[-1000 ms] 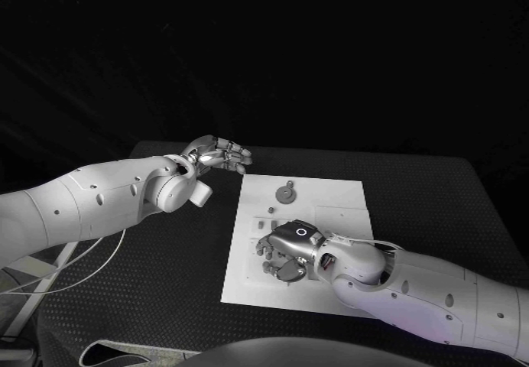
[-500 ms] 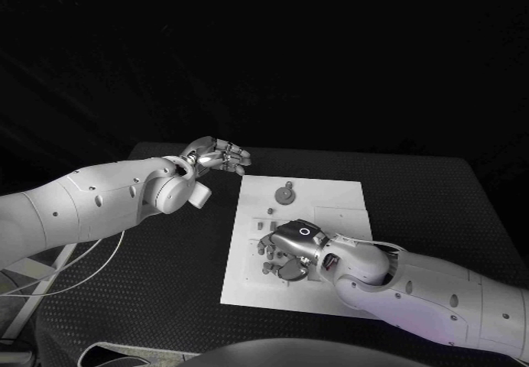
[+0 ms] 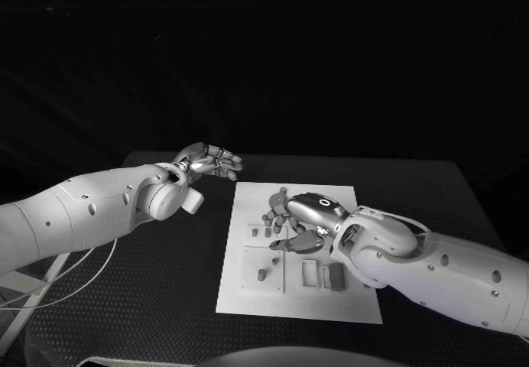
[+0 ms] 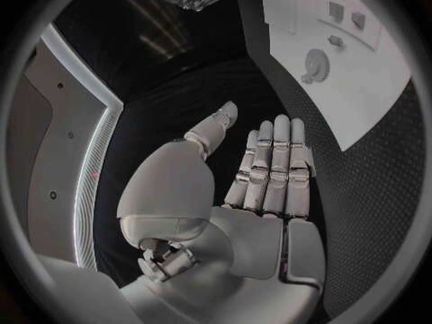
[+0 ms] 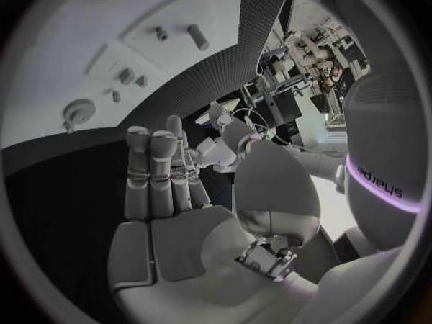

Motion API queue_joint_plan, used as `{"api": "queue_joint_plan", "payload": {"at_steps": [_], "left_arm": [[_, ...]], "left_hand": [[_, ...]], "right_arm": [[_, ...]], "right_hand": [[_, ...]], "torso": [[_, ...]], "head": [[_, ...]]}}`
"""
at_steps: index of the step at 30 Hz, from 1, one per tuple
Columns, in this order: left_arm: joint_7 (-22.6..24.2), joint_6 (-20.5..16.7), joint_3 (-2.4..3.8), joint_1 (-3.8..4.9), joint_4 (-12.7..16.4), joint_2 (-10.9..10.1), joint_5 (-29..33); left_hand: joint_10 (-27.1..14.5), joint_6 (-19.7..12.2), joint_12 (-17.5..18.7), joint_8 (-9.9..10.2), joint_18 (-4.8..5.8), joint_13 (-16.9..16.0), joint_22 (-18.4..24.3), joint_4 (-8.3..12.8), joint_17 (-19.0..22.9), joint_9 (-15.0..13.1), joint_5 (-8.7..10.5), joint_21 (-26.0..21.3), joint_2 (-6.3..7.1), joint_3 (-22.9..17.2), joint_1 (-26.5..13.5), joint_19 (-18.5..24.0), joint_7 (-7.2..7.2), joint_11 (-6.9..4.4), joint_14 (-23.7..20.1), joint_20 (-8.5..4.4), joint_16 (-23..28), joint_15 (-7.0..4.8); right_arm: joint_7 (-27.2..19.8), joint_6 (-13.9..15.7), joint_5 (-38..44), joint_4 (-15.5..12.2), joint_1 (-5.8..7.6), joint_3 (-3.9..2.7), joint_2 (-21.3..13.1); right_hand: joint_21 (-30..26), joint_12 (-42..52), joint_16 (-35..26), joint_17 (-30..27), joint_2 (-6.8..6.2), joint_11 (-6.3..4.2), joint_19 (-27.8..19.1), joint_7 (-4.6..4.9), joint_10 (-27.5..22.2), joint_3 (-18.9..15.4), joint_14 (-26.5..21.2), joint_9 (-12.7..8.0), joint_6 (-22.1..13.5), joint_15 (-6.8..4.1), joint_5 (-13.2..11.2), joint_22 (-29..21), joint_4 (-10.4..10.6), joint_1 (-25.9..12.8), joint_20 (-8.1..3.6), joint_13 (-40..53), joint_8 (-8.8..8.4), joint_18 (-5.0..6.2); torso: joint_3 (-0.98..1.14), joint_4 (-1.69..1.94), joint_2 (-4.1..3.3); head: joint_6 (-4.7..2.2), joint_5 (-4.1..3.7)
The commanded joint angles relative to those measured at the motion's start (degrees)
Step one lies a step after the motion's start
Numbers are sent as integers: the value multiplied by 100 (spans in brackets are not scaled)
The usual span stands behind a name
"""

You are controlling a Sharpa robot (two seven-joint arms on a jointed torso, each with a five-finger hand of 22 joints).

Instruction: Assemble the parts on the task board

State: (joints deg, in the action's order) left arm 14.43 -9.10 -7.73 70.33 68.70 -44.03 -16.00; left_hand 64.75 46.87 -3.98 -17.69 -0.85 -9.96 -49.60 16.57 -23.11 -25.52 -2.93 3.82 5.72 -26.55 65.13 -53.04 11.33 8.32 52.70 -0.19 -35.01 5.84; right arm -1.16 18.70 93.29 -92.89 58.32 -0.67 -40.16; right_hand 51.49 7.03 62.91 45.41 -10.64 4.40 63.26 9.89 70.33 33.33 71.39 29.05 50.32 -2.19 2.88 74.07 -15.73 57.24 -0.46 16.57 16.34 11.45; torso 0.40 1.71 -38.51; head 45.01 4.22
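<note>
Nearest to me, on the white board (image 3: pixel 248 294), one dark grey block lies beside two open white trays just on the near side of my right hand (image 3: pixel 300 223), close to its wrist. A short peg (image 3: pixel 261 274) stands on the board beside them, toward my left arm's side and apart from the trays. My right hand hovers over the far half of the board. Its wrist camera shows the fingers (image 5: pixel 151 173) straight and side by side, the thumb held off to one side, and nothing held. In the head view the thumb lies on the near side and the fingertips point to the board's left side. No fingertip touches the board. Small pieces (image 3: pixel 254 231) sit on the board just beside this hand, on the side toward my left arm. A round gear (image 5: pixel 78 110) lies flat on the board partly hidden by my right hand in the head view. The same gear shows in the left wrist view, near the board's edge. Farther off, my left hand (image 3: pixel 207 162) hangs over the black table (image 3: pixel 441 191), beyond the board's far corner on my left side and off the board. Its fingers (image 4: pixel 274 165) are stretched flat, with the thumb apart. It holds nothing and touches no part.
</note>
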Motion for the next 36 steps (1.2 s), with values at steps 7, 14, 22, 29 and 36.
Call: {"api": "queue_joint_plan", "payload": {"at_steps": [7, 14, 22, 29, 36], "left_arm": [[65, 119, 1, 5, -140, 107, 37], [74, 123, 0, 5, -197, 123, 34], [62, 132, -3, 5, -201, 118, 43], [53, 151, -6, 4, -203, 120, 44], [52, 173, -7, 1, -199, 138, 44]], "left_hand": [[-54, -38, -19, -18, -12, 6, 12, -5, -15, 9, -20, 12, -21, 38, -48, 19, -2, 3, 25, 34, 44, -3], [-48, -35, -23, -23, -12, 6, 20, -13, -38, 9, -20, 15, -43, 49, -85, 12, -3, 1, 32, 33, 56, -3], [-47, -34, -23, -25, -12, 7, 23, -13, -50, 10, -20, 16, -46, 56, -106, 9, -4, 1, 34, 33, 65, -4], [-47, -34, -23, -26, -12, 7, 26, -14, -58, 11, -20, 16, -48, 61, -119, 9, -5, 0, 35, 33, 71, -4], [-48, -35, -23, -26, -12, 8, 28, -13, -64, 11, -20, 16, -49, 63, -127, 9, -4, 0, 35, 32, 75, -4]], "right_arm": [[156, -576, -1489, 459, 480, -14, -510], [1073, -1698, -2258, 545, 564, -2, -893], [1782, -2585, -2589, 204, 564, 232, -1227], [2468, -2872, -2999, -32, 565, 507, -1406], [2662, -2797, -2967, -11, 564, 663, -1322]], "right_hand": [[86, 1066, 190, 56, 266, -394, 171, -297, 1180, -327, 171, 65, 164, -363, 10, 30, -104, 12, -83, 814, 110, 355], [197, 3776, 1148, 740, 516, -498, 317, -397, 312, -739, 224, 250, 309, -452, 1, 93, 151, -178, -200, 3578, 183, 352], [298, 5039, 1810, 1554, 711, -634, 404, -552, 155, -699, 506, 457, 685, -582, -15, 164, 776, -1062, -310, 4701, 367, 355], [328, 5400, 1921, 1712, 556, -683, 400, -587, 170, -711, 535, 532, 769, -624, -10, 186, 1052, -1540, -382, 5047, 382, 355], [354, 5507, 1970, 1785, 447, -678, 374, -586, 177, -649, 553, 574, 774, -619, -9, 197, 1239, -1834, -422, 5171, 351, 355]], "torso": [[1, -93, 70], [7, -141, 104], [22, -175, 120], [-1, -174, 122], [-7, -168, 125]], "head": [[-115, -132], [-119, -182], [-101, -224], [-71, -256], [-52, -311]]}}
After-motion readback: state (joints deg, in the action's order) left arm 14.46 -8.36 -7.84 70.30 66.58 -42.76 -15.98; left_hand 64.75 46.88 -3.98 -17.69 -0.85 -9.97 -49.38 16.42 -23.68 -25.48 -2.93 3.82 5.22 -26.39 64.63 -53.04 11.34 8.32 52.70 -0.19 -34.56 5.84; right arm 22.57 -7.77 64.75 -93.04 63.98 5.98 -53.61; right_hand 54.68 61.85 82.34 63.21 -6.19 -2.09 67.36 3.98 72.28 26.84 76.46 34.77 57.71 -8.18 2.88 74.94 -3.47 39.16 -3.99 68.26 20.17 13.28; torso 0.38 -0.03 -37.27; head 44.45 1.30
